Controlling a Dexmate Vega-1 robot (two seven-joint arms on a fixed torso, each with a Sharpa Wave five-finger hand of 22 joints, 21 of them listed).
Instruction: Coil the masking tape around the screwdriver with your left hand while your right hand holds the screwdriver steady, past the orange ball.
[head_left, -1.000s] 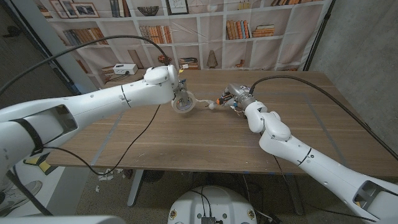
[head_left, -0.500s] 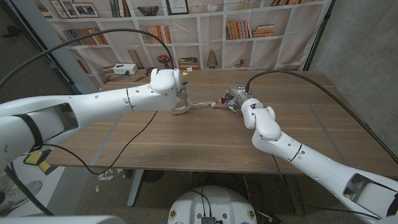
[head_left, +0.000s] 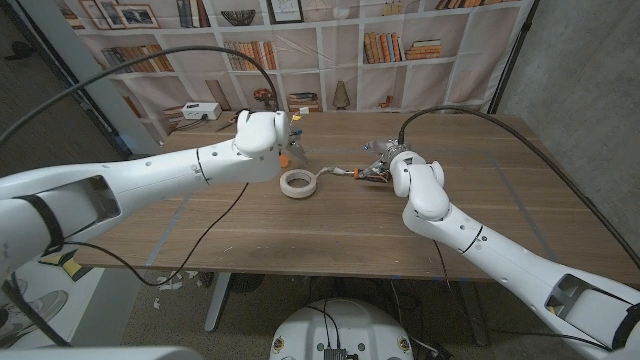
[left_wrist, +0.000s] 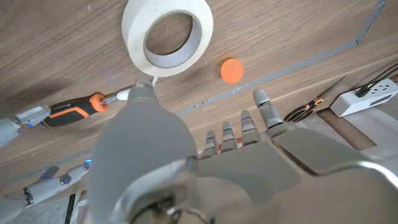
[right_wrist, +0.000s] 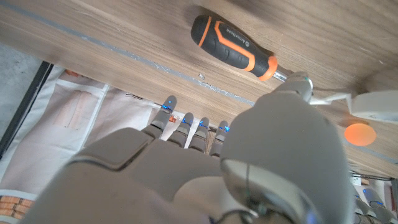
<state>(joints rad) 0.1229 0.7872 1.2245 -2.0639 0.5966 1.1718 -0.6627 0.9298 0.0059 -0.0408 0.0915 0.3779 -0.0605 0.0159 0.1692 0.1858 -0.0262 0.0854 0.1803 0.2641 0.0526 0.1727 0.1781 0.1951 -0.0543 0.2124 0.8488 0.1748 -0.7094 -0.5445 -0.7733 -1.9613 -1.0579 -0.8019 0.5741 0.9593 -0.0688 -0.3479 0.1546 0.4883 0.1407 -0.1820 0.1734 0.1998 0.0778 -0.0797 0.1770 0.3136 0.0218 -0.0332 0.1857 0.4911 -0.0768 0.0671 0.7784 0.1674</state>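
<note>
Your one roll of masking tape (head_left: 297, 183) lies flat on the surface (head_left: 300, 230), a strip running to the single screwdriver (head_left: 352, 172) lying beside it. Your left hand (head_left: 285, 140) hovers above the roll, fingers spread, released. Your right hand (head_left: 383, 160) sits at the screwdriver's handle; its grasp I cannot tell. One orange ball (left_wrist: 231, 70) rests near the roll.

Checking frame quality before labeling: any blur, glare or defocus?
Head view: sharp, dim even light, soft shadow under the masking tape, none harsh. Left wrist view: the left hand fills the foreground, soft; tape, orange ball crisp. Right wrist view: the right hand blurred up close; screwdriver sharp, ball defocused.
</note>
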